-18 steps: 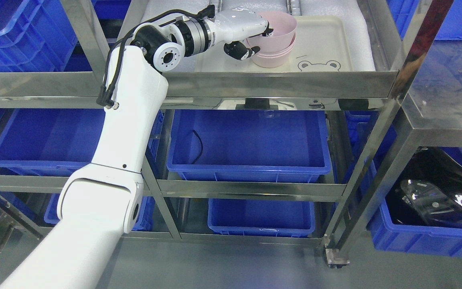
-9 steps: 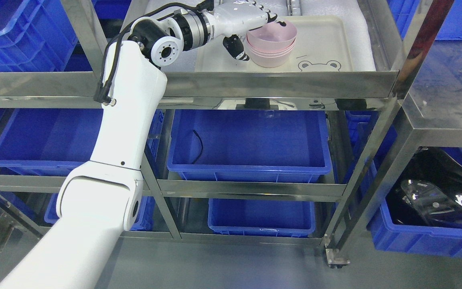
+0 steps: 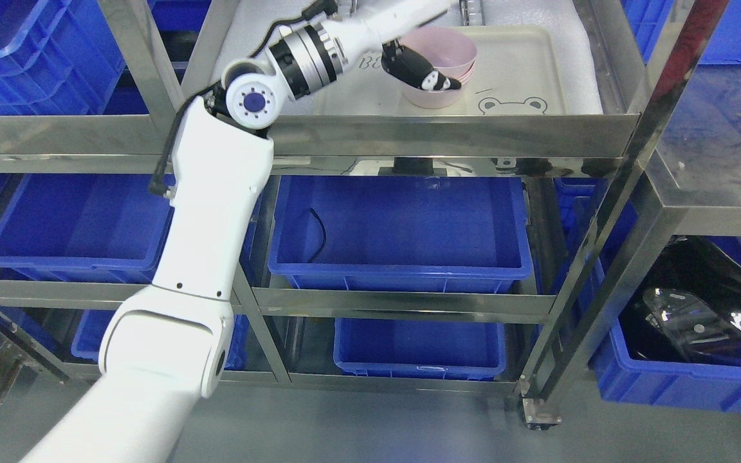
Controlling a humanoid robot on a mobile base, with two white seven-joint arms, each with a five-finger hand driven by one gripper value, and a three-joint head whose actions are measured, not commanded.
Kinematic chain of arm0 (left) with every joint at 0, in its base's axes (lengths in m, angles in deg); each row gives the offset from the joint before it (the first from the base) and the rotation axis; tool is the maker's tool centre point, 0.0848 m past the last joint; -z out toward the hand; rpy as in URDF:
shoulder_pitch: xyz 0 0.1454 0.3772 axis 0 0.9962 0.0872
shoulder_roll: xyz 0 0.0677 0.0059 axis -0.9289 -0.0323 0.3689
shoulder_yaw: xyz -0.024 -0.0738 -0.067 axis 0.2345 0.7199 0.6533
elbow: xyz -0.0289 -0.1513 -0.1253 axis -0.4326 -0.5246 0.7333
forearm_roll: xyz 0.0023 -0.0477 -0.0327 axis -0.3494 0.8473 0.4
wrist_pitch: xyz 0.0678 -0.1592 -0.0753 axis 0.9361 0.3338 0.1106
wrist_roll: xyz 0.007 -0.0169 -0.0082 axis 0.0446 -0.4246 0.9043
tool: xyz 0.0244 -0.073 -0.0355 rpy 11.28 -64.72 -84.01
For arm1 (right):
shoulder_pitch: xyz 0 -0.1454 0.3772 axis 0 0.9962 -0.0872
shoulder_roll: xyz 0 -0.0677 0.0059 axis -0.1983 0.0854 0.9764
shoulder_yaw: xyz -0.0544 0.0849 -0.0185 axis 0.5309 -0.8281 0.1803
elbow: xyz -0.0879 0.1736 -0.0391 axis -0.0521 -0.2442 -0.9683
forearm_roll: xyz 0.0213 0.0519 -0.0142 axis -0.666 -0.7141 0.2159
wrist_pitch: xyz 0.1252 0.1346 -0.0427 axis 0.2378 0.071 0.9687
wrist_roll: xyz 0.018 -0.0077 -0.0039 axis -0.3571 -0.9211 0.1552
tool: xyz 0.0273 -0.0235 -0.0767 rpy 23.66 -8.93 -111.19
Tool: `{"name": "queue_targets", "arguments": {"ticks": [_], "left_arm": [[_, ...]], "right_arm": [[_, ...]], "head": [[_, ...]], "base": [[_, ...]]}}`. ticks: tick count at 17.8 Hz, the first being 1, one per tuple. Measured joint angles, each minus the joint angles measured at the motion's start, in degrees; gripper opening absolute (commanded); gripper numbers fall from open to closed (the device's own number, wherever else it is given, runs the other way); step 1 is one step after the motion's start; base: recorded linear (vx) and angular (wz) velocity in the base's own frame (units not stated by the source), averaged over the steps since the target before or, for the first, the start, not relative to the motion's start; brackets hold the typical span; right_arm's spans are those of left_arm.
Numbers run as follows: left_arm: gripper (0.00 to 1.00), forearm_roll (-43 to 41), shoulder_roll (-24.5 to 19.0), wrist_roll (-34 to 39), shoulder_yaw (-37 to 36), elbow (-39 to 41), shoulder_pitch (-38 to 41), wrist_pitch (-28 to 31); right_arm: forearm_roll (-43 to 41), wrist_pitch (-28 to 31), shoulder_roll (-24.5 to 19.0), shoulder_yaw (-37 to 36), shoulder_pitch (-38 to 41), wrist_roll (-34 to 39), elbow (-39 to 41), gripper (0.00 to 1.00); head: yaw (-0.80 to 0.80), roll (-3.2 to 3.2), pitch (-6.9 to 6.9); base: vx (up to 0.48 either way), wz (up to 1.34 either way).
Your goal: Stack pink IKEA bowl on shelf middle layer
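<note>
Release looks done: the white left robot hand (image 3: 423,64), which gripped the pink plastic bowl (image 3: 442,53) 1 second ago, now hangs with fingers slack, leaving it nested in the stack on the cream tray (image 3: 525,64).

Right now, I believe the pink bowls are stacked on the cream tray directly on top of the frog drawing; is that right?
Not quite. The head view shows the pink bowls stacked on the cream tray, but to the left of the frog drawing, not on it. The drawing lies uncovered near the tray's front edge, and the left hand is at the stack.
</note>
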Motion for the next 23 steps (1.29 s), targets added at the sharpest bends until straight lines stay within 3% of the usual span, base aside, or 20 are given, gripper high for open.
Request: {"name": "queue_targets", "arguments": {"ticks": [8,12,15,23], "left_arm": [[0.97,6.8,0.0,1.2,-7.2,7.1,27.2,-8.3],[0.99,8.9,0.0,15.5,-6.3,8.1,38.8,-9.0],[0.99,13.7,0.0,31.0,-4.1,7.3,44.6,-0.3],[1.00,22.7,0.0,36.1,0.4,10.4,49.8,8.9]], "right_arm": [[0.0,0.0,0.0,0.0,0.0,0.0,0.0,1.00],[0.0,0.0,0.0,0.0,0.0,0.0,0.0,1.00],[0.0,0.0,0.0,0.0,0.0,0.0,0.0,1.00],[0.0,0.0,0.0,0.0,0.0,0.0,0.0,1.00]], "head": [[0.00,0.00,0.00],[0.00,0.00,0.00],[0.00,0.00,0.00],[0.00,0.00,0.00]], "base": [[0.000,0.00],[0.000,0.00],[0.000,0.00],[0.000,0.00]]}}
